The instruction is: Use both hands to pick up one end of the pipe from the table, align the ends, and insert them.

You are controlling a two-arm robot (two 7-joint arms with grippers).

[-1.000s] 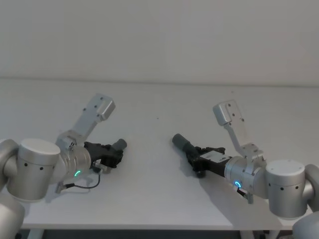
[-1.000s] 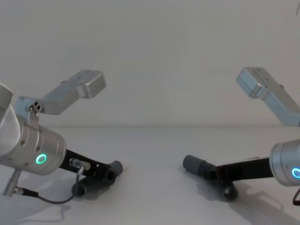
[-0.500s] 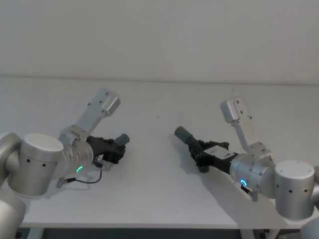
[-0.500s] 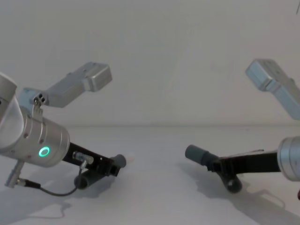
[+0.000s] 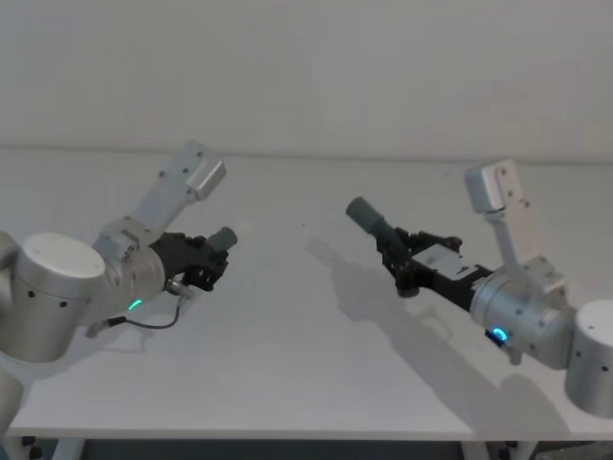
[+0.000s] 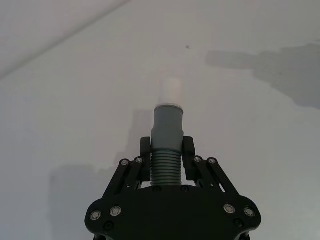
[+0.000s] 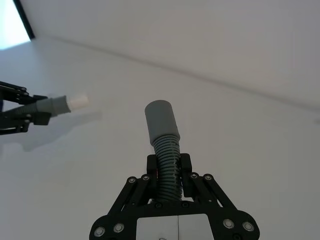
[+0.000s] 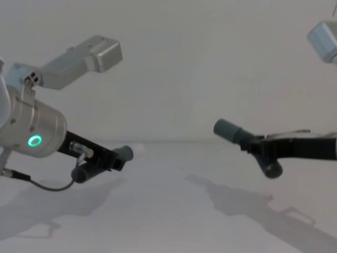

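L claw (image 6: 166, 150) pinches ribbed pipe piece (image 6: 168, 125), R claw (image 7: 169, 162) pinches second piece (image 7: 160, 120), each sticking out fwd past its claw's tips, both above table (image 5: 287, 335), well apart.

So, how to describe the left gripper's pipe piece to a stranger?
Above the white table, find the left gripper. The pipe piece it clamps by the ribs ends in a narrow white tip; the right gripper's piece ends in a plain grey cuff.

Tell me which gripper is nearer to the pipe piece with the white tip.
Left. The left gripper is shut on the white-tipped pipe piece. The right gripper is apart from it, across a gap, shut on the other pipe piece.
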